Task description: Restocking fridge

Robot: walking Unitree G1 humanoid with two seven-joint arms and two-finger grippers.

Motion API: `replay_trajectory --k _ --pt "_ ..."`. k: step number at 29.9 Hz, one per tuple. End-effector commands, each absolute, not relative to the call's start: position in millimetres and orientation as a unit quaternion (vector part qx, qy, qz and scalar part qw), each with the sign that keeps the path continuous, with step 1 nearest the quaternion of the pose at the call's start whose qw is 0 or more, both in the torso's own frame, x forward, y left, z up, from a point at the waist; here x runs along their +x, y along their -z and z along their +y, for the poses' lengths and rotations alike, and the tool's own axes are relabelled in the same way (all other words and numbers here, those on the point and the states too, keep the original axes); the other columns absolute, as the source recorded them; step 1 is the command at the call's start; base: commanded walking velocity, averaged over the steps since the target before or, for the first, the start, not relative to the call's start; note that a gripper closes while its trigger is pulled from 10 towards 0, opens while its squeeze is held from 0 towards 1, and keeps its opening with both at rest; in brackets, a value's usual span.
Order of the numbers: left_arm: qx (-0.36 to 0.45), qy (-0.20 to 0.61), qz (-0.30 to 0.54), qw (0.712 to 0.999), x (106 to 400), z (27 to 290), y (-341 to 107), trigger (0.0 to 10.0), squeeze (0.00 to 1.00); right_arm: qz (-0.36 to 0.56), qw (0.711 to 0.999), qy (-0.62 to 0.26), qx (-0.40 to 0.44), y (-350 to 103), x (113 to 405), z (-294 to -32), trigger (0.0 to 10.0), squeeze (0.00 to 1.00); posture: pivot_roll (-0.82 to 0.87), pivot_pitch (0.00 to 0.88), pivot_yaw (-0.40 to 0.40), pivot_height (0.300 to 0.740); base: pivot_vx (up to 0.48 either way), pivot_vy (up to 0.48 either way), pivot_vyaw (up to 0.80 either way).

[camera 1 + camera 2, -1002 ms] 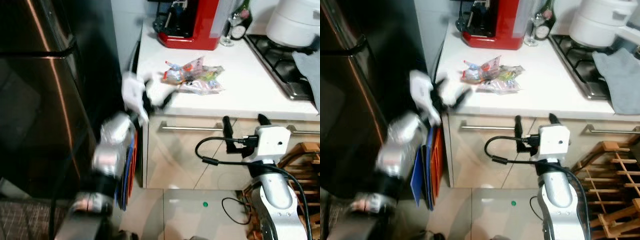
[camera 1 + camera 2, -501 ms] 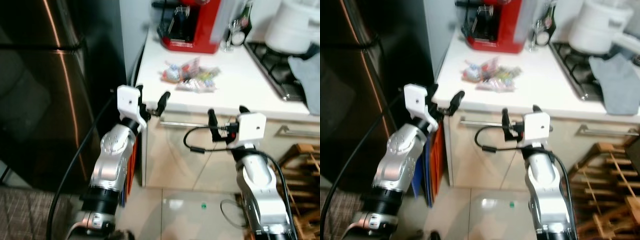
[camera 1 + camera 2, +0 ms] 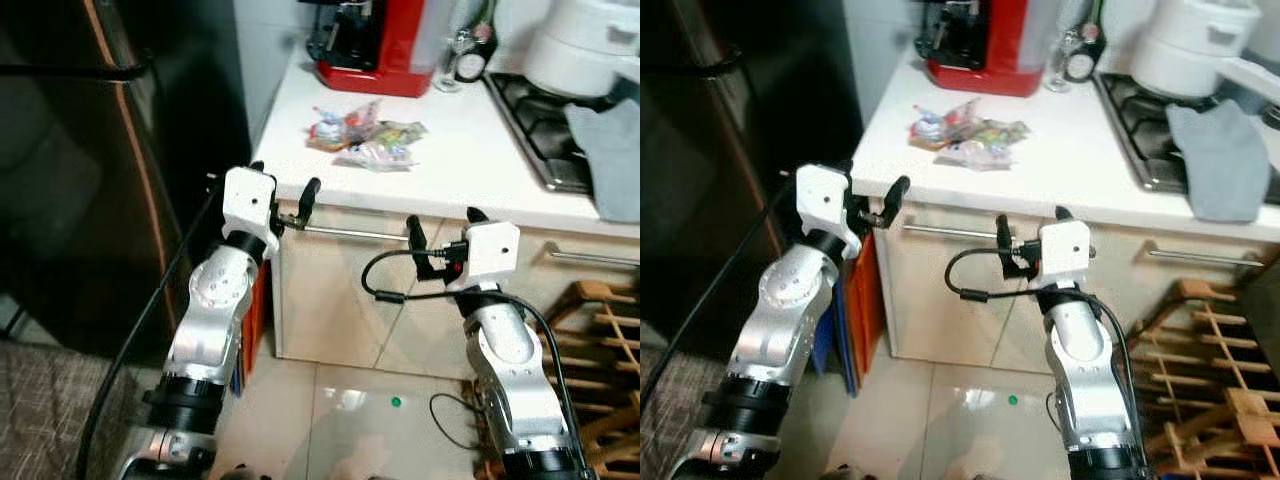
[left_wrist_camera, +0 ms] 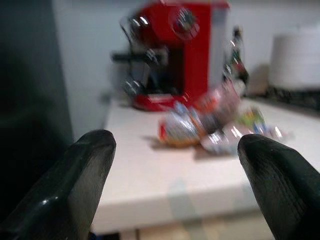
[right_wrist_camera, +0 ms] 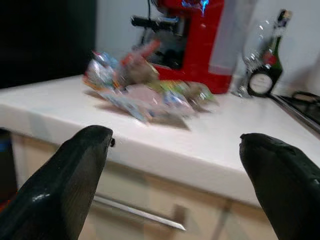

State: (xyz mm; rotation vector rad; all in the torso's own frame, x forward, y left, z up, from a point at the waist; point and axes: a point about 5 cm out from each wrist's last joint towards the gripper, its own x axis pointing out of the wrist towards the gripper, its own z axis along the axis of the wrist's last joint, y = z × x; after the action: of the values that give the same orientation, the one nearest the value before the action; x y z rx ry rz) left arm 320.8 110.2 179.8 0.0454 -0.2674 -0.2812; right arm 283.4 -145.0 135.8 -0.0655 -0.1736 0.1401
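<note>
A pile of colourful snack packets (image 3: pixel 365 140) lies on the white counter (image 3: pixel 470 170), a little in from its front edge. My left gripper (image 3: pixel 285 190) is open and empty, raised at the counter's left front corner and a little above its edge. My right gripper (image 3: pixel 443 225) is open and empty too, just in front of the counter edge and a little above it, to the right of the packets. The left wrist view looks between its fingers (image 4: pixel 75 185) at the packets (image 4: pixel 210 120). The right wrist view shows the packets (image 5: pixel 145 85) beyond its fingers (image 5: pixel 70 175). The dark fridge (image 3: pixel 80 180) stands shut on the left.
A red coffee machine (image 3: pixel 375 45), a glass and a bottle (image 3: pixel 465 50) stand at the back of the counter. On the right are a gas hob (image 3: pixel 545 110), a white pot (image 3: pixel 590 40) and a grey cloth (image 3: pixel 610 150). A wooden rack (image 3: pixel 600 330) stands low right. Orange and blue trays (image 3: pixel 862 310) lean beside the fridge.
My left arm, blurred and swinging a second ago, has steadied at the counter's corner. The camera has shifted. The right arm keeps about the same pose.
</note>
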Motion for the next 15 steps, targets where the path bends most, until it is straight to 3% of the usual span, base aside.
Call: replay_trajectory --k 1,9,15 --pt "0.015 0.13 -0.146 0.981 322 110 -190 10.0 0.0 -0.106 0.992 -0.065 -0.03 -144 287 -147 10.0 0.0 -0.08 0.0 -0.034 0.74 0.472 0.0 0.0" --pt "0.057 0.182 -0.172 0.967 330 95 -208 10.0 0.0 -0.118 0.99 -0.069 -0.035 -151 292 -146 10.0 0.0 -0.09 0.0 -0.036 0.74 0.473 0.0 0.0" --pt "0.059 0.206 -0.182 0.96 333 87 -216 10.0 0.0 -0.119 0.991 -0.056 -0.031 -149 292 -148 10.0 0.0 -0.09 0.0 -0.018 0.74 0.48 0.0 -0.68"
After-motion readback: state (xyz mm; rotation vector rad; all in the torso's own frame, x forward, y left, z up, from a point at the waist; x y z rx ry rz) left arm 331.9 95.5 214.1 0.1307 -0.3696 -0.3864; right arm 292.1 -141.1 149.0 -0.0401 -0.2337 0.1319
